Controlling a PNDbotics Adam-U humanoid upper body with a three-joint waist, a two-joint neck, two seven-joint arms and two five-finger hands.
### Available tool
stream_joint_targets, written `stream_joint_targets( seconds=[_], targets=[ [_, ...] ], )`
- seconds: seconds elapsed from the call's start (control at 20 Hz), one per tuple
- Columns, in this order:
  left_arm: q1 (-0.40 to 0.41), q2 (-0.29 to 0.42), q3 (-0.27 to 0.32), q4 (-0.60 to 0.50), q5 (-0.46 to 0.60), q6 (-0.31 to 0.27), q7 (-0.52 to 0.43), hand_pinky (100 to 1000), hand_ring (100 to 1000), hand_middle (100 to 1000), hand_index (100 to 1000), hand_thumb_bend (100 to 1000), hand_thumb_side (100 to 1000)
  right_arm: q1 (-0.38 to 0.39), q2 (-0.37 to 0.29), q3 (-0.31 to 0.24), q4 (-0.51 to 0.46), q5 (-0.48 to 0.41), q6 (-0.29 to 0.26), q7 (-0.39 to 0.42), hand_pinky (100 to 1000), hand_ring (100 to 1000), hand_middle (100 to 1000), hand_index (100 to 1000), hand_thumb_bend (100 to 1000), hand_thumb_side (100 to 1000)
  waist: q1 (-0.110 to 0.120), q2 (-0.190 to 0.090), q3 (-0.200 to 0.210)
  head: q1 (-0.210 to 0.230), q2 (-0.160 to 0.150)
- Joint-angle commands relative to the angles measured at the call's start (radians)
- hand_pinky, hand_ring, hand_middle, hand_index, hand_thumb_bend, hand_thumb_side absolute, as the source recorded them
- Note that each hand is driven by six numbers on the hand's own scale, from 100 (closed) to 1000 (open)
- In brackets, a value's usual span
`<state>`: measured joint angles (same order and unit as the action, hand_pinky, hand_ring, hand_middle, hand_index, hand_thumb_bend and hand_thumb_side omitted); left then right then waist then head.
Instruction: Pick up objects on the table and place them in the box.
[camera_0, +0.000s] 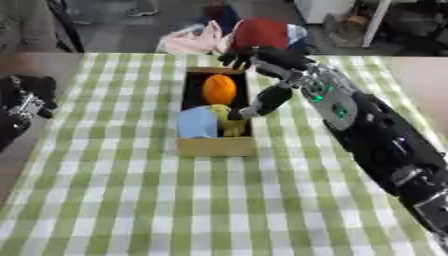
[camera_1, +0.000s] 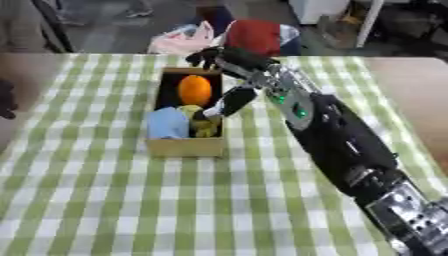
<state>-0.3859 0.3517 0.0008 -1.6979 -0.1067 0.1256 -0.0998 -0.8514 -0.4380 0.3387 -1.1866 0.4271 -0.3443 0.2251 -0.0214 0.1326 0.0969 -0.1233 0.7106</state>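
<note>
At the far left edge, the left robot hand (camera_0: 31, 97) rests idle over the bare side of the desk (camera_0: 131, 200), its dark fingers apparently curled on nothing, well apart from the work. The desk, draped in a green-and-white checked cloth, carries a shallow brown cardboard box (camera_0: 215, 146) near its middle, set lengthwise away from the camera. Inside the box lie a pale blue soft-looking object (camera_0: 198, 122) at the near left, a small yellow object (camera_0: 226, 119) just beside it, and a round orange fruit (camera_0: 219, 89) toward the far end. Over the box's right wall reaches the right robot hand (camera_0: 262, 62), its black and silver arm coming in from the lower right; the thumb (camera_1: 229, 102) points down into the box, close to or touching the yellow object, while the other fingers spread over the far rim, straightened rather than clasped, so the hand appears released and holds nothing that can be seen. Whether the thumb actually contacts the yellow object cannot be told. No loose items show on the checked cloth around the box, which suggests the task is at or near its end: three objects are already in the box, and what remains, judging from this moment, is for the right hand to clear the box.
</note>
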Motion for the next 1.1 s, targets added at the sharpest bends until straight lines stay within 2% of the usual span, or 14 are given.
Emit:
stream_joint_targets(
  seconds=[0.05,0.3,0.5,0.75,0.95,1.1],
  targets=[
    [-0.007,0.027,0.016,-0.005,0.004,-0.001,0.014,542,565,523,650,534,713,0.041,-0.109,-0.022,-0.171,-0.203,0.093,-0.067,722,770,797,928,472,409,0.003,-0.017,-0.008,0.015,-0.01],
    [-0.002,0.034,0.026,0.003,0.007,-0.009,0.029,552,585,545,665,553,715,0.204,-0.214,-0.078,-0.418,-0.406,0.229,-0.165,715,794,826,931,417,363,0.01,-0.018,-0.037,0.03,-0.006],
    [0.004,0.034,0.033,0.007,0.017,-0.029,0.032,567,601,563,677,583,715,0.316,-0.236,-0.131,-0.544,-0.485,0.275,-0.202,738,831,858,944,391,330,0.017,-0.017,-0.057,0.034,-0.002],
    [0.015,0.031,0.035,0.012,0.04,-0.062,0.029,565,600,562,677,607,727,0.417,-0.229,-0.174,-0.631,-0.481,0.284,-0.227,783,868,880,959,405,311,0.025,-0.013,-0.072,0.036,0.009],
    [0.027,0.027,0.038,0.017,0.046,-0.069,0.03,550,580,543,666,611,736,0.478,-0.205,-0.202,-0.655,-0.449,0.278,-0.242,810,886,888,966,406,312,0.03,-0.011,-0.078,0.028,0.051],
    [0.033,0.025,0.042,0.015,0.047,-0.07,0.034,549,578,541,662,609,739,0.512,-0.191,-0.221,-0.666,-0.428,0.273,-0.254,813,885,881,966,401,311,0.033,-0.009,-0.08,0.027,0.058]
  ],
)
